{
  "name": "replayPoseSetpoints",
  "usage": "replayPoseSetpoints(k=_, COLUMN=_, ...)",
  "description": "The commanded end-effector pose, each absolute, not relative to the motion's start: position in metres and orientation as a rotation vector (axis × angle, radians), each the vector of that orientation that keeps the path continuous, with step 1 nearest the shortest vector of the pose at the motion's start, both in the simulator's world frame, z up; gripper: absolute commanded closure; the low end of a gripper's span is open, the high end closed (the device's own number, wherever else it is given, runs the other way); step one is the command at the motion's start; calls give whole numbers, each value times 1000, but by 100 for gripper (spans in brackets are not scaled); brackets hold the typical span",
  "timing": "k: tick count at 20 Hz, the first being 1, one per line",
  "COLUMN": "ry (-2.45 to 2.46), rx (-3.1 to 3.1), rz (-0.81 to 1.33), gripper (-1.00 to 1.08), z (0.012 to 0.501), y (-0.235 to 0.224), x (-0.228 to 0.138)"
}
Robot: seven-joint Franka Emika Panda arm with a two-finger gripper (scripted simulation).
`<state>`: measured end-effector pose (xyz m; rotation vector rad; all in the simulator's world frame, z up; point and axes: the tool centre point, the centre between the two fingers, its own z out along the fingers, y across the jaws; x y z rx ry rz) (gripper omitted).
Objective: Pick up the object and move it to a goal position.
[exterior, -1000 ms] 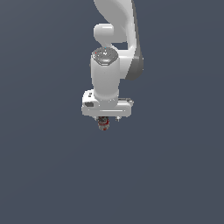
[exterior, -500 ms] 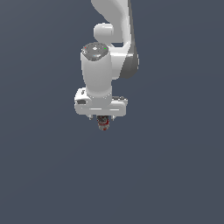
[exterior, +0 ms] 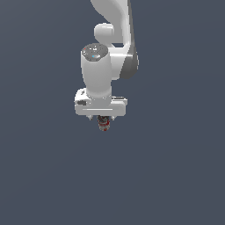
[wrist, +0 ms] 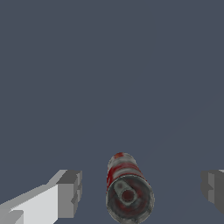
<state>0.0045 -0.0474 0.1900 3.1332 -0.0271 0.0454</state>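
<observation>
The can (exterior: 103,125), small with a mottled grey-and-red label and a dark top rim, stands upright on the grey floor directly under the white gripper (exterior: 103,119). In the wrist view the can (wrist: 124,181) sits between the two grey fingertips (wrist: 70,192), with a clear gap on each side. The gripper (wrist: 142,190) is open around the can and does not touch it. In the exterior view the hand hides the top of the can and most of the fingers.
Plain dark grey floor (exterior: 176,176) lies all around. The white arm (exterior: 114,26) rises behind the hand to the frame's upper edge. No other objects show.
The wrist and hand have shifted slightly toward the exterior view's left and look a little larger. The can has stayed in place under the gripper.
</observation>
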Motion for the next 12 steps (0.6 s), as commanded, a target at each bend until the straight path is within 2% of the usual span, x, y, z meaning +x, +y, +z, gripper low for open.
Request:
replayPoseSetpoints(k=1, ry=13, rx=3133, rz=43, gripper=-92, z=187, y=-48, x=2)
replayPoseSetpoints(k=12, ry=349, rx=3114, rz=26, gripper=-92, z=165, y=-50, x=-21)
